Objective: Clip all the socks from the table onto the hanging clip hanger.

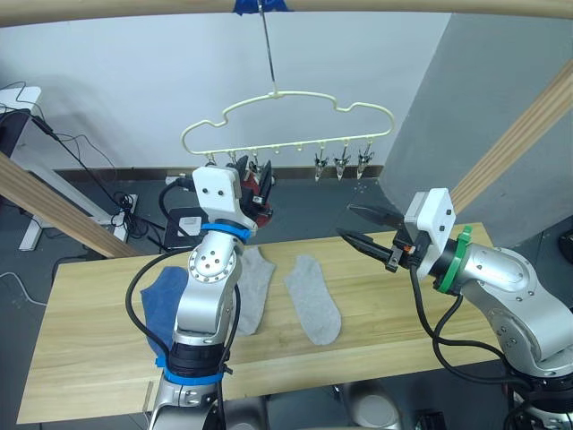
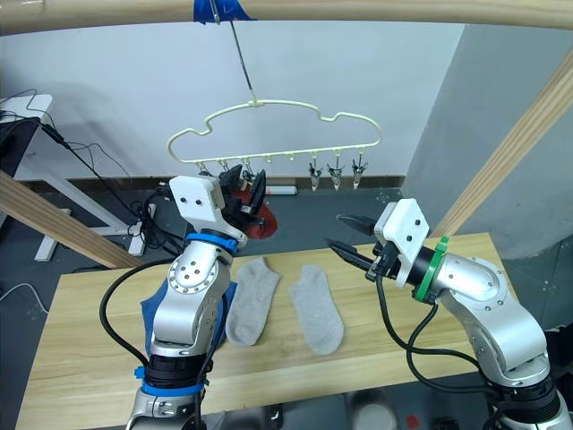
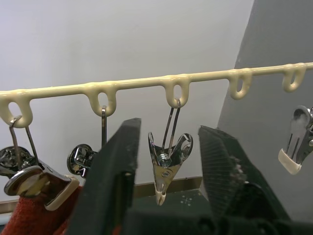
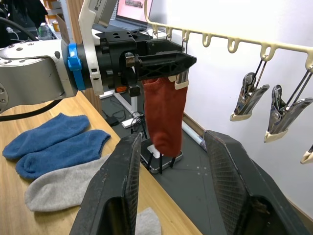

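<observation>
While the clip hanger (image 1: 286, 121) hangs by its long hook from the pole above, at least one rust red sock (image 4: 165, 115) is already pinned at its left end, drooping from a silver clip; whether a second red one hangs behind it I cannot tell. Left gripper (image 3: 168, 169) is raised to the clip row, fingers apart and empty, straddling a free clip (image 3: 167, 164) just beside the red sock. Right gripper (image 1: 365, 226) hovers above the table's right half, fingers spread, holding nothing.

Left on the table (image 1: 98, 354): two light grey socks (image 1: 313, 300) lying flat side by side near the middle, and two blue socks (image 4: 58, 144) next to them on the left, partly behind the left arm in the head views.

Judgement: task is early, roughly a third done at best. Four socks remain to be clipped. Several clips hang free toward the hanger's right end (image 1: 340, 163), so room is not the issue. Next move likely calls for picking up a grey sock.
</observation>
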Robot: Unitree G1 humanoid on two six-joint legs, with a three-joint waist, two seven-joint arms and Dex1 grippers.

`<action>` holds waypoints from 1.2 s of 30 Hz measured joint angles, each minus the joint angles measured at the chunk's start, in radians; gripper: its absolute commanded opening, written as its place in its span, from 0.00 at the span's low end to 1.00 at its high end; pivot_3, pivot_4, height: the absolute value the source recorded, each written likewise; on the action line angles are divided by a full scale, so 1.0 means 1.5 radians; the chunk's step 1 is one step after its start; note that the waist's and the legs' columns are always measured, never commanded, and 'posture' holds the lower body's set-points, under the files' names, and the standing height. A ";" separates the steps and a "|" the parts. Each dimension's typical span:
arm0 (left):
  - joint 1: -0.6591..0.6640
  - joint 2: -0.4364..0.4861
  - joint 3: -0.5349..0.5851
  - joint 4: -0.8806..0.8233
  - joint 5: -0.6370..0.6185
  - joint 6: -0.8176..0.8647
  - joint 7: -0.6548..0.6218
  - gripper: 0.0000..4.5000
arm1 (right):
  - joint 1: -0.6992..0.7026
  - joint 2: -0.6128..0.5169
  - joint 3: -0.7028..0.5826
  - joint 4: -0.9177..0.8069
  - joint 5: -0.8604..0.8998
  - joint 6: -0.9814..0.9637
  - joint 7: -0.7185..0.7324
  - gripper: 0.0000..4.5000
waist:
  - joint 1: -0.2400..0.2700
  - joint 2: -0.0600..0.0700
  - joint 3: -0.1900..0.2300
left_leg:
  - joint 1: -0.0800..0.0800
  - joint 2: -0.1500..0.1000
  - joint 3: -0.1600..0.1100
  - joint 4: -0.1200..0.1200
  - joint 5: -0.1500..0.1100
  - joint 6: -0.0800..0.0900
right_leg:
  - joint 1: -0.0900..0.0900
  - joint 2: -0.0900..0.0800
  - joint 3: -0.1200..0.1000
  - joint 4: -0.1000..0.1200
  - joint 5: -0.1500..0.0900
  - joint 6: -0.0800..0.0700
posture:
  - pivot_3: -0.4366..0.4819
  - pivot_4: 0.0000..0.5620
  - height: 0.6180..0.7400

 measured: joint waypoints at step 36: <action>-0.003 0.089 0.043 -0.093 -0.098 0.153 -0.093 0.00 | 0.053 0.362 0.291 0.374 -0.331 0.054 -0.393 0.99 | 0.007 0.000 0.000 | 0.000 0.001 -0.001 -0.001 0.000 0.000 | 0.000 0.001 0.001 0.000 0.000 0.000 | 0.26 0.57 1.00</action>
